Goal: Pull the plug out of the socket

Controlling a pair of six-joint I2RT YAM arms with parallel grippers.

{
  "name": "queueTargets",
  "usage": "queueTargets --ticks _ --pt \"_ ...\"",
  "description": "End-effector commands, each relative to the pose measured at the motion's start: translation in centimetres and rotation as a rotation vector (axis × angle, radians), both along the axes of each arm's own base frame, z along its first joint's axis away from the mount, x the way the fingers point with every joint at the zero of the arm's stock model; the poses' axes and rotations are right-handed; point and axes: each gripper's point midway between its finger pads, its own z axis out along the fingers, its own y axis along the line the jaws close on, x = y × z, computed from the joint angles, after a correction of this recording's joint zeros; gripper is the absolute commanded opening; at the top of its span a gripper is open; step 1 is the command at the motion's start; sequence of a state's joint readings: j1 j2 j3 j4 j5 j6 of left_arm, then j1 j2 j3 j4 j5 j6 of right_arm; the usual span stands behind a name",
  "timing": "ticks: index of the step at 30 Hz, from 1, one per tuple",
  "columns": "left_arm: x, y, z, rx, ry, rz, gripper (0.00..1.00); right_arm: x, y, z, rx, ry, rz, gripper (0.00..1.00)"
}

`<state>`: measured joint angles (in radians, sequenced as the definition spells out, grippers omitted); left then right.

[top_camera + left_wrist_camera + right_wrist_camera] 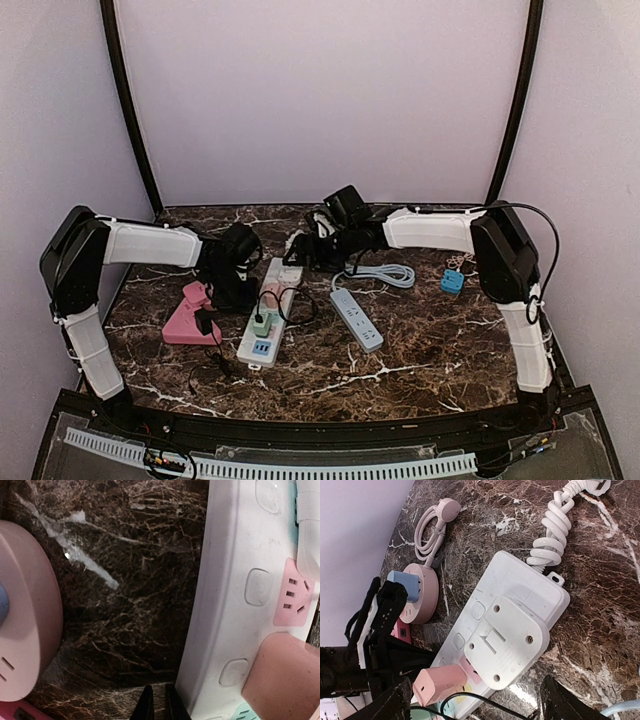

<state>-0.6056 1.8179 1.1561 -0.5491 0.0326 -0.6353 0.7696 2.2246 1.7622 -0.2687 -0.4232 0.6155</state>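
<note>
A white power strip [270, 310] lies in the middle of the table. In the right wrist view a large white adapter plug [507, 647] sits in the strip [520, 580] near its corded end, with a pink charger [440, 684] plugged in beside it. My right gripper [476, 690] is open wide above that end, one finger on each side of the strip; it also shows in the top view [308, 248]. My left gripper [160, 697] is shut and empty, its tips on the table against the strip's left edge [220, 610].
A round pink socket [420, 597] with a blue plug lies left of the strip. A green plug with a black cable [262, 325] sits further down the strip. A grey-blue strip [357, 318], its coiled cord and a blue cube [452, 282] lie to the right.
</note>
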Motion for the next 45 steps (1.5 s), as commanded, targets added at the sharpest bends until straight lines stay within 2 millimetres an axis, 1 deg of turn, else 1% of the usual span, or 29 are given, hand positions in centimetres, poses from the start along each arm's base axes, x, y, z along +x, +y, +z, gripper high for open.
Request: queueTargets --ticks 1,4,9,14,17,21,23,26,31,35,37,41,43,45 --pt "-1.3 -1.5 0.1 -0.032 0.007 -0.007 0.09 0.2 1.5 -1.1 0.024 0.029 0.012 0.85" --pt "-1.6 -2.4 0.2 -0.051 0.002 -0.013 0.08 0.6 1.7 -1.9 0.009 0.034 0.001 0.85" --pt "-1.8 -4.2 1.1 -0.113 -0.02 -0.026 0.08 1.0 1.8 -2.9 0.0 0.045 -0.012 0.84" --pt "-1.5 -4.3 1.9 -0.127 -0.045 -0.018 0.08 0.9 2.0 -3.4 0.014 0.068 -0.015 0.82" --pt "-1.4 -4.1 2.0 -0.113 -0.053 -0.017 0.08 0.7 2.2 -3.2 0.031 0.078 -0.008 0.8" --pt "-1.3 -3.7 2.0 -0.096 -0.059 -0.018 0.08 0.2 2.2 -2.3 0.055 0.088 0.008 0.78" --pt "-1.2 -3.7 2.0 -0.094 -0.063 -0.018 0.08 0.1 2.1 -1.2 0.075 0.076 0.007 0.77" --pt "-1.2 -3.6 2.1 -0.09 -0.068 -0.018 0.08 0.0 2.1 -0.4 0.091 0.066 0.01 0.77" --pt "-0.7 -3.6 2.8 -0.09 -0.093 -0.018 0.08 -0.1 2.1 -0.5 0.096 0.076 0.011 0.71" --pt "0.0 -3.5 3.4 -0.093 -0.115 -0.017 0.08 -0.3 2.1 -0.3 0.107 0.081 0.007 0.66" --pt "0.5 -3.3 3.7 -0.1 -0.125 -0.011 0.08 -0.3 1.9 -0.4 0.105 0.081 -0.001 0.66" --pt "1.6 -3.2 4.6 -0.122 -0.149 -0.004 0.08 -0.2 1.9 -0.5 0.106 0.089 -0.009 0.58" --pt "2.1 -3.2 5.0 -0.134 -0.159 -0.001 0.08 -0.1 1.8 -0.3 0.113 0.087 -0.017 0.57" --pt "2.7 -3.1 5.4 -0.145 -0.169 0.003 0.08 0.0 1.8 -0.1 0.115 0.084 -0.026 0.53"
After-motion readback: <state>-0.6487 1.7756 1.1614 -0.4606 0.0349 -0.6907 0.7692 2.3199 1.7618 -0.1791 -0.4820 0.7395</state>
